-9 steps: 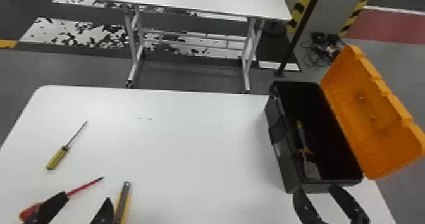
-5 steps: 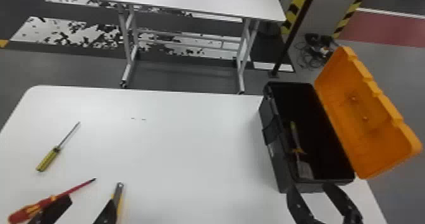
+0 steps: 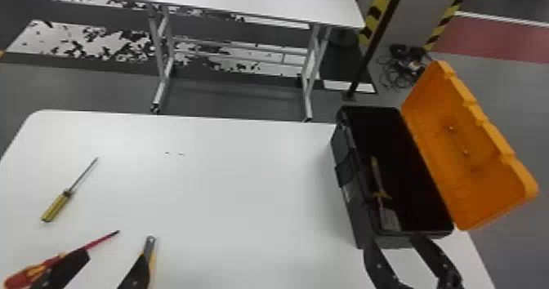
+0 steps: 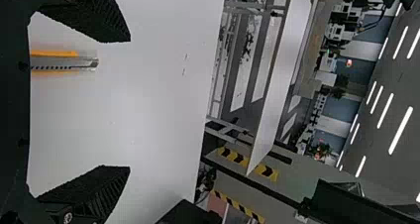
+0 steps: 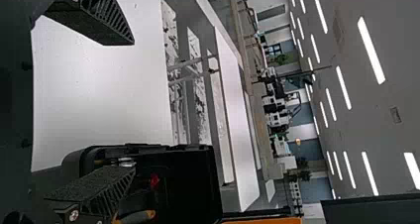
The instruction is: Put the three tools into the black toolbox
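The black toolbox [image 3: 355,223] stands at the right of the white table [image 3: 245,210], its orange lid [image 3: 469,161] tipped back to the right, which leaves the top free for tools to be lowered in. A brush-like tool [image 3: 389,218] lies inside, along with other items too dark to name.

The three tools to be packed seem to be those loose at the left, probably the left arm's share: a yellow-handled screwdriver [image 3: 59,204] farthest off, a red-handled screwdriver [image 3: 24,276] nearer, and a utility knife [image 4: 64,62] to its right. Both screwdrivers have their handles towards the near side, which should suit a grasp there.

The left gripper [image 4: 130,104] has its jaws wide apart with nothing between them in grip; they hang over the near left, around the knife's line, apparently above it. The right gripper [image 3: 394,240] is also spread wide and empty, by the toolbox's near end; whether it touches the rim I cannot tell.
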You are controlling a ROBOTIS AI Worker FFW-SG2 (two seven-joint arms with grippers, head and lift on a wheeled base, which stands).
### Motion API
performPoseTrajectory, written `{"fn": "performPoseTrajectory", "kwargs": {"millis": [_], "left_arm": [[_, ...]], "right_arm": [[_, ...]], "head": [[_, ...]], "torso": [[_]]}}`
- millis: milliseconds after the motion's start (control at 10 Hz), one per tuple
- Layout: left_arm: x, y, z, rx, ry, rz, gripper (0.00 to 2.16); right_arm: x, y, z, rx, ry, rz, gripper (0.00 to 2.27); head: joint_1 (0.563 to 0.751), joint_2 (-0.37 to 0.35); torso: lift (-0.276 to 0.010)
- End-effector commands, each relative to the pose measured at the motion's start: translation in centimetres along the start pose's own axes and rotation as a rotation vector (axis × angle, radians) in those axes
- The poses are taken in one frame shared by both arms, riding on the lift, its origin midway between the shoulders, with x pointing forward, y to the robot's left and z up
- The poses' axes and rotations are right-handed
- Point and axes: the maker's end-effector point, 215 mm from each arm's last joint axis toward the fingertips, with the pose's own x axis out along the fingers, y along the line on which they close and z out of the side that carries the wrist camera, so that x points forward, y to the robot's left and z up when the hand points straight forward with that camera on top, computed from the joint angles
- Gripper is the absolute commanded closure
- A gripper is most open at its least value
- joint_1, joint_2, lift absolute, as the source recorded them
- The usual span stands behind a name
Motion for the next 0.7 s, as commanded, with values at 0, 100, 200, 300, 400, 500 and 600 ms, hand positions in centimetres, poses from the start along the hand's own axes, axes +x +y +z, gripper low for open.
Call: {"fn": "performPoseTrajectory", "kwargs": {"millis": [0, 100, 200, 300, 400, 500, 600], "left_arm": [[0.1, 0.3, -0.1, 0.008, 0.001, 0.007, 0.08], [-0.1, 1.7, -0.2, 0.019, 0.002, 0.039, 0.08], [-0.5, 3.6, 0.0, 0.045, 0.002, 0.071, 0.08], [-0.9, 5.8, 0.3, 0.072, 0.0, 0.113, 0.08], [-1.1, 8.0, 0.4, 0.109, 0.022, 0.151, 0.08], [-1.1, 10.0, -0.3, 0.137, 0.084, 0.184, 0.08], [-1.2, 11.9, -1.6, 0.107, 0.172, 0.187, 0.08]], "right_arm": [[0.0, 0.0, 0.0, 0.001, 0.0, 0.0, 0.09], [0.0, 0.1, -0.1, 0.003, 0.001, 0.001, 0.08], [0.0, 0.2, -0.1, 0.004, 0.001, 0.004, 0.08], [0.0, 0.2, -0.1, 0.004, 0.001, 0.004, 0.09], [0.0, 0.2, -0.2, 0.005, 0.002, 0.003, 0.1], [0.1, 0.3, -0.1, 0.005, 0.001, 0.007, 0.1], [0.1, 0.3, -0.1, 0.005, 0.001, 0.007, 0.1]], "head": [[0.695, -0.169], [0.695, -0.167], [0.695, -0.147], [0.695, -0.128], [0.695, -0.08], [0.695, -0.02], [0.695, 0.008]], "torso": [[-0.051], [-0.051], [-0.051], [-0.051], [-0.051], [-0.051], [-0.051]]}}
